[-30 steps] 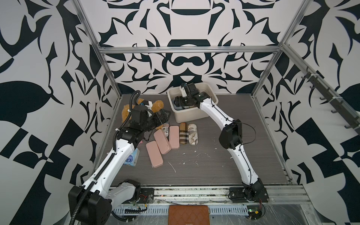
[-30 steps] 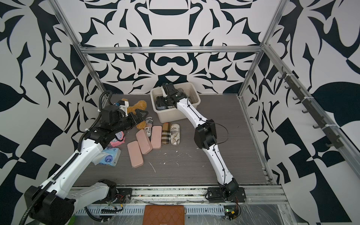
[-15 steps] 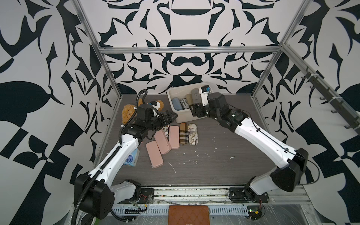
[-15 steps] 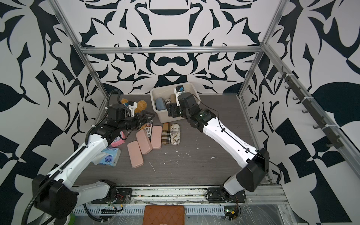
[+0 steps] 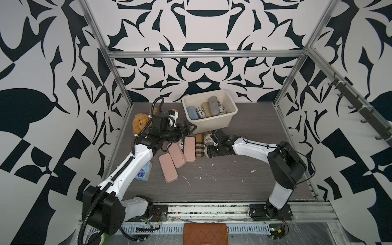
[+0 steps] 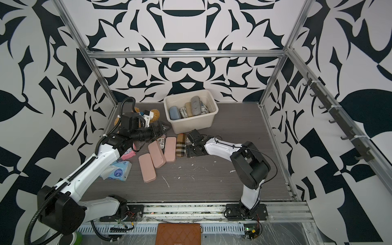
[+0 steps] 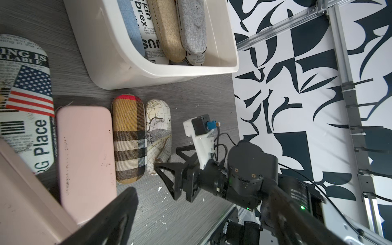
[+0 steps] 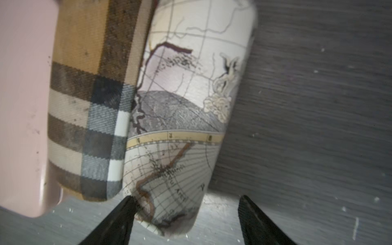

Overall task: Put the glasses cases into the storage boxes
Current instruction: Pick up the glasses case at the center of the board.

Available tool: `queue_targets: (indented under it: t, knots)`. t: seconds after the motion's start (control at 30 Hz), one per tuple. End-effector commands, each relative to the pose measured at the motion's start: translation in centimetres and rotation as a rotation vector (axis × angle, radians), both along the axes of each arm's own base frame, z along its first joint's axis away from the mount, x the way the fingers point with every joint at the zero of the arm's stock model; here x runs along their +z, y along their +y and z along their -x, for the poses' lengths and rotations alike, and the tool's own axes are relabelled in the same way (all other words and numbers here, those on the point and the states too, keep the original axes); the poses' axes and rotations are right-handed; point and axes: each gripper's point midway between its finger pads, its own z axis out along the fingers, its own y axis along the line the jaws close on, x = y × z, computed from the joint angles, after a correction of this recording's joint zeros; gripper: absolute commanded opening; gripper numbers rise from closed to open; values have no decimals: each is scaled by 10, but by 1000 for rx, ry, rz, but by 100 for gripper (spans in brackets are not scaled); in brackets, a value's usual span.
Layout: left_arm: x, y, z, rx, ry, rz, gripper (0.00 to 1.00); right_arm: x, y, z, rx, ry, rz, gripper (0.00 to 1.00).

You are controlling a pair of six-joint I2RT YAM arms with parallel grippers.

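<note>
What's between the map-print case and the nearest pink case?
Only the tan plaid case, flanked by the map-print case and pink case; clearest in the left wrist view.

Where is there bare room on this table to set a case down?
Bare table right of the tub, up to the frame; also the strip between the pink cases and the front rail. Crowded: the case row before the tub, the left side with plush toy and tissue packet.

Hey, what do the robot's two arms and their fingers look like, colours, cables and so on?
Both arms have white shells with black joints. The left arm carries a ribbed black hose; the right arm has thin black wires. The fingers are black triangular lattice frames. A white bracket with a blue plug sits on the right wrist.
</note>
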Motion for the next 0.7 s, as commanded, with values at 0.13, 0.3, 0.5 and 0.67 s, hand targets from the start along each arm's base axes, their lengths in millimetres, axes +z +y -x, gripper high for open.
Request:
queue_targets:
  t: [0.13,0.3,0.5,0.67]
  knots:
    - [16,-4,4,-27,-30,25,99,21,19,-35,-6,-91,-18,80]
    - [15,-4,4,-28,-25,26,99,15,-3,-50,-105,-97,81,82]
    - [16,-5,5,-34,-24,28,99,-10,-12,-39,-101,-49,117,73]
    - [17,-6,5,-39,-26,31,99,-13,-15,-30,-81,-46,103,69]
